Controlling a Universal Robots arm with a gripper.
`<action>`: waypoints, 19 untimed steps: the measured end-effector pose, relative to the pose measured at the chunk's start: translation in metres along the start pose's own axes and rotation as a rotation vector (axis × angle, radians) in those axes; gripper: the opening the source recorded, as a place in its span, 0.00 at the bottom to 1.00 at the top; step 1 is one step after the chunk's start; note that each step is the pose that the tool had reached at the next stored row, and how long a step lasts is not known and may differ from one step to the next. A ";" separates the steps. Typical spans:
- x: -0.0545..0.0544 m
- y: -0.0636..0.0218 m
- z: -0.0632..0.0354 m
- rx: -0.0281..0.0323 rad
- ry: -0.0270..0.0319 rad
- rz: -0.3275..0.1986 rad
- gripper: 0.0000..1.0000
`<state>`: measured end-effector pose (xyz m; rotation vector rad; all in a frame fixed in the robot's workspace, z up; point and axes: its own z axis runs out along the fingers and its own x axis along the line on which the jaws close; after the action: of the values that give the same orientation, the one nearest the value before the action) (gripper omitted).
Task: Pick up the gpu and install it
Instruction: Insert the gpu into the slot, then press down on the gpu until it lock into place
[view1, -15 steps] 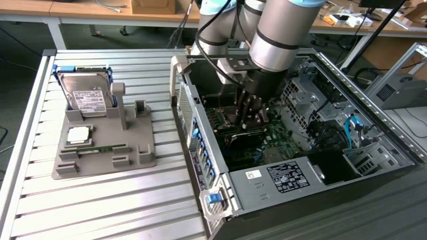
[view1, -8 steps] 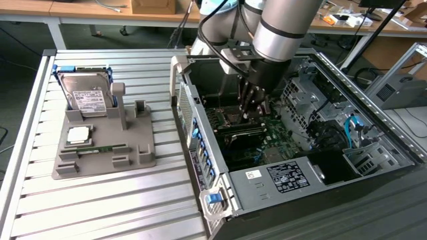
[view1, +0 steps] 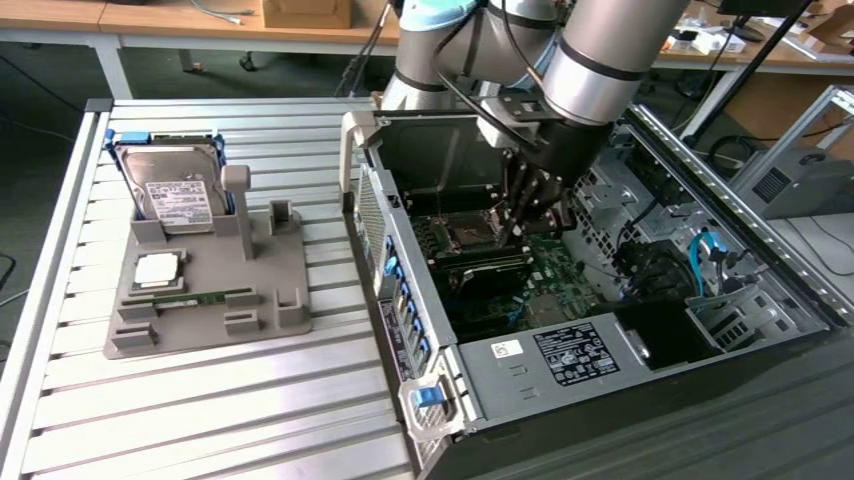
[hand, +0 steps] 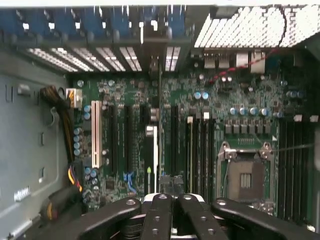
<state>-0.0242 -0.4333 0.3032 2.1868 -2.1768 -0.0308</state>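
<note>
Fingers (hand: 165, 212) first: mine are black, chunky, with little round screw heads, and they're pressed together. My gripper (hand: 172, 197) sits low inside the open computer case (view1: 534, 385), and you can see it from outside too (view1: 523, 215).

The gpu (hand: 159, 140) is right in front of my tips. It stands on edge over the motherboard (hand: 250, 120), so from my wrist it's just a thin dark line with a pale strip beside it, in among the long black expansion slots. Its edge isn't nipped between my tips, it just sits under them.

The board itself is dark green and busy, with rows of small shiny capacitors. There's a square metal-framed CPU socket (hand: 245, 177) and one white plastic slot (hand: 96, 132) off to the side. The case is grey sheet metal with perforated panels, lying on its side. A boxy power supply (view1: 574, 355) with a white label sits at one end.

Over on the exterior view's left, a ribbed aluminium table (view1: 200, 410) carries a grey moulded holder (view1: 267, 300). A silver hard drive (view1: 174, 195) leans upright in its back pocket. A square processor (view1: 158, 268) lies flat in another, and a narrow green RAM stick (view1: 194, 297) sits just beside that.
</note>
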 end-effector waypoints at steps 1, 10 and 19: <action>0.000 -0.0047 0.0005 -0.0026 -0.0001 0.000 0.11; 0.000 -0.0429 0.0012 -0.0191 -0.0002 -0.002 0.11; 0.000 -0.0429 0.0012 -0.0191 -0.0003 -0.002 0.11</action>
<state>0.0186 -0.4334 0.2997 2.1785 -2.1658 -0.0518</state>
